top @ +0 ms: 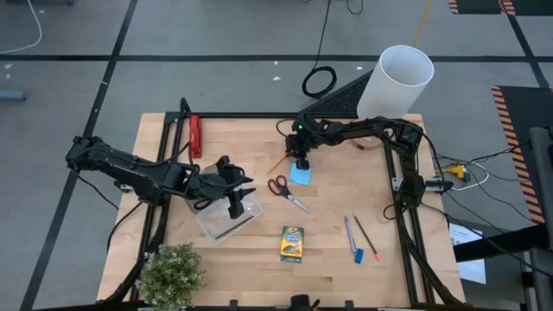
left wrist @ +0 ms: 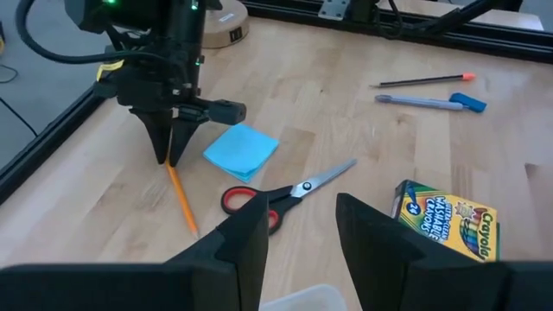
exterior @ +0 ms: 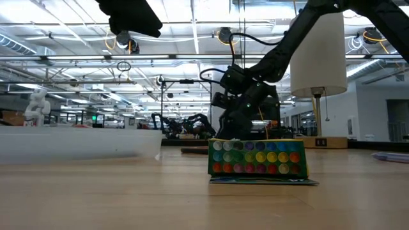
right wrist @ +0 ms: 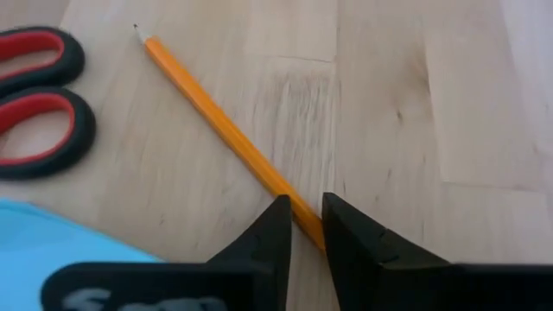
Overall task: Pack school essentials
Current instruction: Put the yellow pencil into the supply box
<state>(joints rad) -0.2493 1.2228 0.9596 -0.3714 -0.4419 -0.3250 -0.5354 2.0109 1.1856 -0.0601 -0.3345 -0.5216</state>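
Observation:
The orange pencil (right wrist: 207,112) lies on the table beside the light-blue notepad (left wrist: 242,151) and the red-handled scissors (left wrist: 285,194). My right gripper (right wrist: 302,226) points down over the pencil's far part and is shut on it. The crayon box (top: 292,244) lies near the front edge. A blue pen (top: 349,231) and a dark pencil (top: 366,237) lie to its right. My left gripper (left wrist: 298,233) hovers open over the clear plastic case (top: 229,216), with nothing between its fingers. My right gripper pinches the orange pencil between its two fingertips, on the part of the shaft (right wrist: 289,200) away from the sharpened point (right wrist: 138,31). The fingers (left wrist: 168,142) come from above, pointing down, and stand across the pencil. The pencil lies flat on the table.
A red bar-shaped tool (top: 195,136) lies at the far left by the frame rail. A small plant (top: 170,275) stands at the front left corner. A white cylinder (top: 396,82) rises at the back right. Bare wood lies between the case and the crayon box.

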